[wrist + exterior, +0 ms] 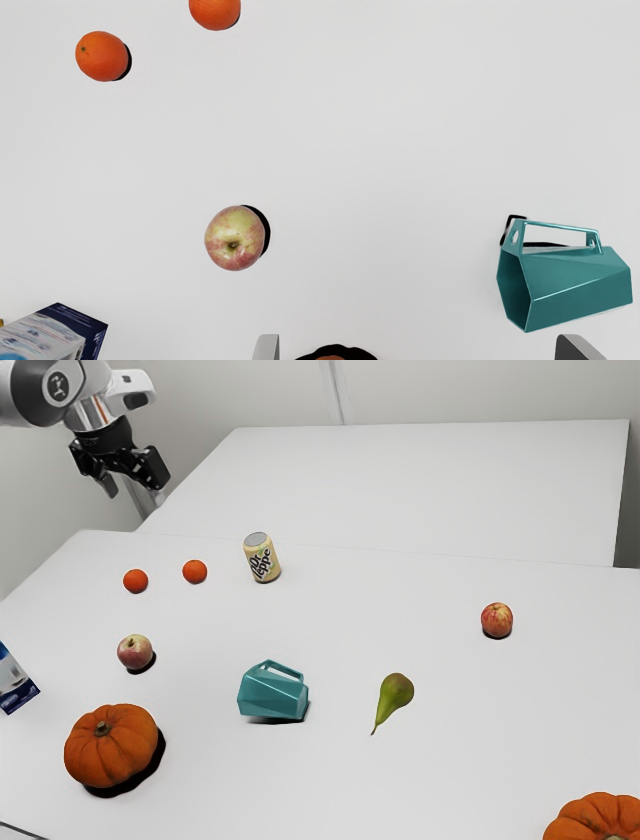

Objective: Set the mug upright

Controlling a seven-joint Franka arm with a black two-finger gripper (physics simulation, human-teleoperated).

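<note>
A teal faceted mug (273,694) lies on its side on the white table, its handle uppermost, in the exterior view's middle. In the wrist view the mug (575,285) shows its dark open mouth facing the apple. High above the table's far left corner in the exterior view is the black gripper (132,482), well away from the mug. Both fingertips of the gripper (418,347) stand wide apart in the wrist view, with no object held between them.
Around the mug on the table (330,780) are a pear (394,696), a pumpkin (110,746), an apple (135,651) and a soda can (262,558). Farther off are two oranges (195,571), a red apple (497,619), a second pumpkin (598,818) and a blue-white carton (14,682).
</note>
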